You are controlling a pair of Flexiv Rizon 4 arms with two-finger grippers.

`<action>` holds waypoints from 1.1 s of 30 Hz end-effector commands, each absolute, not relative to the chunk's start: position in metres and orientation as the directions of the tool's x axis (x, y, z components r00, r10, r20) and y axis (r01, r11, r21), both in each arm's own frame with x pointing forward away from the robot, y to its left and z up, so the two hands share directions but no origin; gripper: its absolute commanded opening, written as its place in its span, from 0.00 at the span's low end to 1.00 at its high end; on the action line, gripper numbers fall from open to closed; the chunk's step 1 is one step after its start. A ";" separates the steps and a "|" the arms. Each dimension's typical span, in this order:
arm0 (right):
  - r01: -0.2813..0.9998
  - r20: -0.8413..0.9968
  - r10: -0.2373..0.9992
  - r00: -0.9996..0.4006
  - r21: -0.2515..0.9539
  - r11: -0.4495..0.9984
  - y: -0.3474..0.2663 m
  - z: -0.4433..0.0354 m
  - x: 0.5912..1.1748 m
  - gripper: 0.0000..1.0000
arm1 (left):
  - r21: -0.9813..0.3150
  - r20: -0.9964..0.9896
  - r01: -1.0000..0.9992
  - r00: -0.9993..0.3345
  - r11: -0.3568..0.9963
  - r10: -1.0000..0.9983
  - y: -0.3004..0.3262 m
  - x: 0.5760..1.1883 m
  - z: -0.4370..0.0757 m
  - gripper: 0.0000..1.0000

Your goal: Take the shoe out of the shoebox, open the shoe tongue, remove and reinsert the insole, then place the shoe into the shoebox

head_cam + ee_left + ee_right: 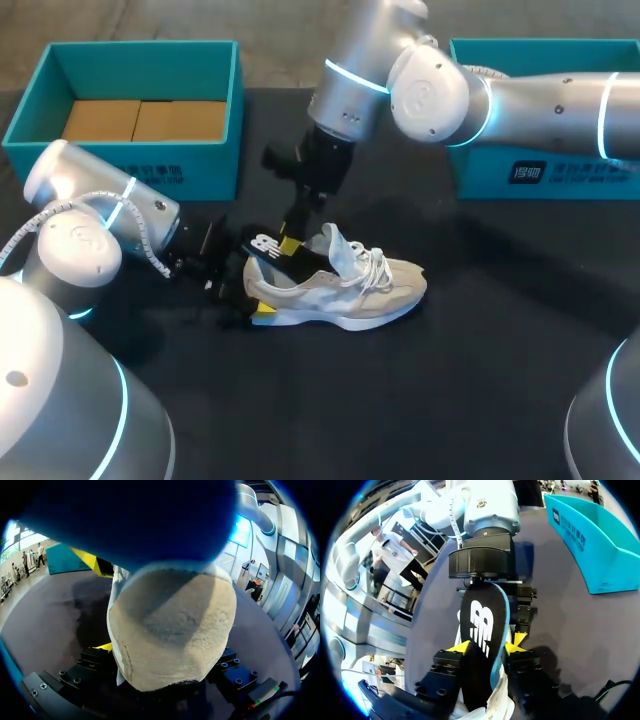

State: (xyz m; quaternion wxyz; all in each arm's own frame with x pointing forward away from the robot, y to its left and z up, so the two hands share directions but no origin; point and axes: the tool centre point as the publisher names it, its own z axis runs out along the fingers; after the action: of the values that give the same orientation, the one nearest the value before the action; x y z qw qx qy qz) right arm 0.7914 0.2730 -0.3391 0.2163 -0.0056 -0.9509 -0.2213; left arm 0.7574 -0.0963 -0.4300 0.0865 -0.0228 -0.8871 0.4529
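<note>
The dark matte desk [480, 390] lies open past the toe end, away from the left tool [250, 297]. Behind that tool stands a teal cardboard shoebox [215, 140] lined with brown card [140, 120]. The left tool clamps the heel of the beige suede-and-mesh trainer [350, 295], which rests on its sole. The right tool [487, 647] pinches the black, blue-edged foam insole [482, 625], which juts from the collar.

One shoe [350, 290], one insole [268, 246]; two boxes: left box [140, 170], right box [600, 180]; two tools: left tool [252, 295], right tool [288, 245].

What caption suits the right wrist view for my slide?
Right pincer shut on the black insole, which stands partway out of the shoe.
</note>
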 end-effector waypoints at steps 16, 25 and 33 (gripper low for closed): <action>0.121 0.392 -0.060 -0.918 0.421 0.899 0.274 -0.325 0.797 0.00 | -0.806 0.133 -0.039 -0.984 0.591 0.118 -0.097 0.760 -0.436 0.00; 0.117 0.387 -0.068 -0.919 0.434 0.893 0.276 -0.328 0.799 0.42 | -0.806 0.133 -0.039 -0.984 0.591 0.118 -0.097 0.760 -0.436 0.00; 0.133 0.410 -0.068 -0.909 0.443 0.887 0.266 -0.327 0.797 0.44 | -0.806 0.133 -0.039 -0.984 0.591 0.118 -0.097 0.760 -0.436 0.00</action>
State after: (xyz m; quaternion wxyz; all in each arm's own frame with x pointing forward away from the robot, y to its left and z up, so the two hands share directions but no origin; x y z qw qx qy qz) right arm 0.7989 0.2716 -0.3277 0.2121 -0.0163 -0.9484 -0.2351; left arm 0.7577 -0.0962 -0.4300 0.0864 -0.0227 -0.8871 0.4529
